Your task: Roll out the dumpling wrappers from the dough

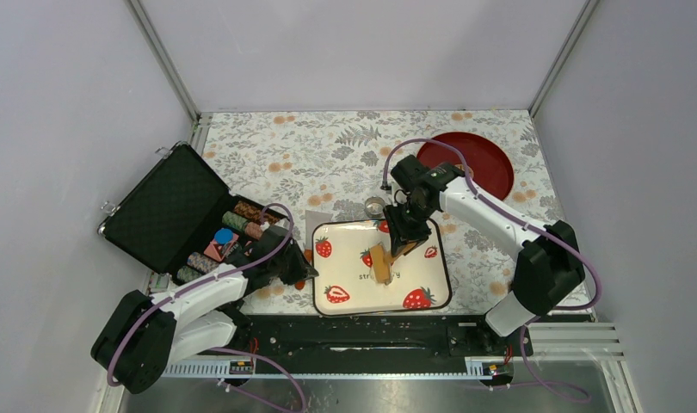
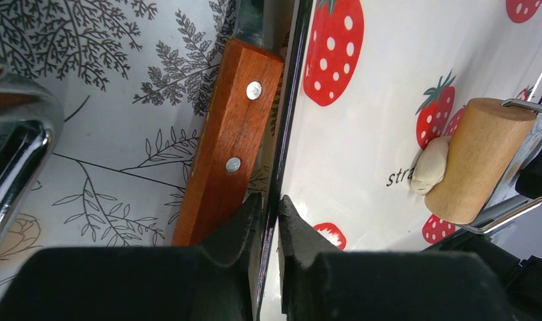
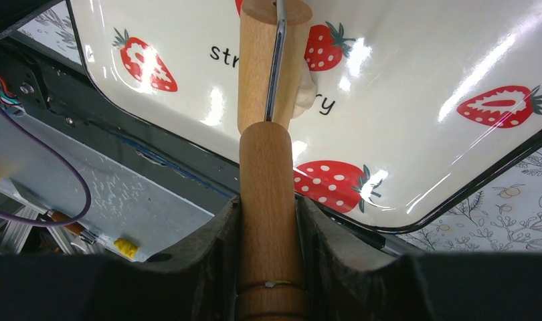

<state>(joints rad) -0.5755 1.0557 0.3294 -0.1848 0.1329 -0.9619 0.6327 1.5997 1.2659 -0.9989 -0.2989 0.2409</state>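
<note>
The dough [image 2: 431,166] is a small pale lump on the strawberry tray [image 1: 414,268], pressed against the drum of the tan wooden roller [image 1: 381,262]. In the right wrist view the dough [image 3: 306,90] peeks out to the right of the roller drum [image 3: 258,60]. My right gripper [image 3: 268,204] is shut on the roller's wooden handle, above the tray's middle [image 1: 405,241]. My left gripper [image 2: 269,200] is shut on the tray's black left rim [image 1: 304,274]. The dumpling wrappers are out of view.
A knife with a reddish wooden handle [image 2: 228,140] lies on the floral cloth along the tray's left rim. A small metal ring cutter [image 1: 375,206] stands behind the tray. A red plate [image 1: 470,159] sits at the back right. An open black case [image 1: 169,206] with chips is at the left.
</note>
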